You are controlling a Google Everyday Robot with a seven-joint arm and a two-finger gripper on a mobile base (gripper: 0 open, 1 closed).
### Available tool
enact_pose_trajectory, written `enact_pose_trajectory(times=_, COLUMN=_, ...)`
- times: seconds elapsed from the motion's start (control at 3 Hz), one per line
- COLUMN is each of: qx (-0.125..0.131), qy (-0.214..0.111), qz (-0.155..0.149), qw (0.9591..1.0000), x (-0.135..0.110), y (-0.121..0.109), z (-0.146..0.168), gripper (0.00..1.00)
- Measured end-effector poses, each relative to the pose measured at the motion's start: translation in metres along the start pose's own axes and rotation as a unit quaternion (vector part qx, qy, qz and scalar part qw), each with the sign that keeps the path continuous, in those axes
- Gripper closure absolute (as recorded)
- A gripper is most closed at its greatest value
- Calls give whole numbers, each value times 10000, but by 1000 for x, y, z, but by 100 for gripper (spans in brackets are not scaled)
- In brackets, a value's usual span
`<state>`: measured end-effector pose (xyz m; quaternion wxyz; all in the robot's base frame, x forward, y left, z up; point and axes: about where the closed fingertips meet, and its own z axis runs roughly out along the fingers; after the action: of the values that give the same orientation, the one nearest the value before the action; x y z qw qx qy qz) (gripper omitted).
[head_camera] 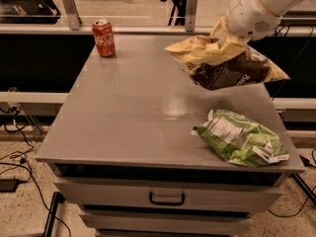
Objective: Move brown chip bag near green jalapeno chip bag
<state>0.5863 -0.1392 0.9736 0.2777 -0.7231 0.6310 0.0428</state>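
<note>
The brown chip bag (pixel 224 63), dark brown and pale yellow, hangs in the air above the right part of the grey table (pixel 133 107). My gripper (pixel 228 32) comes in from the upper right on a white arm and is opening at the bag's top edge. The green jalapeno chip bag (pixel 243 137), bright green with a white label panel, lies flat on the table near the front right corner, below and slightly in front of the brown bag.
A red soda can (pixel 103 37) stands upright at the back left of the table. A drawer with a handle (pixel 167 199) is under the tabletop. Cables (pixel 19 167) lie on the floor at the left. A rail (pixel 98 28) runs behind the table.
</note>
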Motion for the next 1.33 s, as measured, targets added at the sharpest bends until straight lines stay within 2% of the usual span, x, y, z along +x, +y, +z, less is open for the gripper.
enact_pose_trajectory(times=0.67, qx=-4, qy=-19, qz=-16, qw=10000, x=-2, y=-2, z=5, gripper=0)
enact_pose_trajectory(times=1.0, qx=-4, qy=-19, qz=-16, qw=10000, x=-2, y=-2, z=5, gripper=0)
enact_pose_trajectory(times=1.33, qx=-62, qy=3, qz=-183, qw=9998, x=0, y=-5, z=-7, gripper=0)
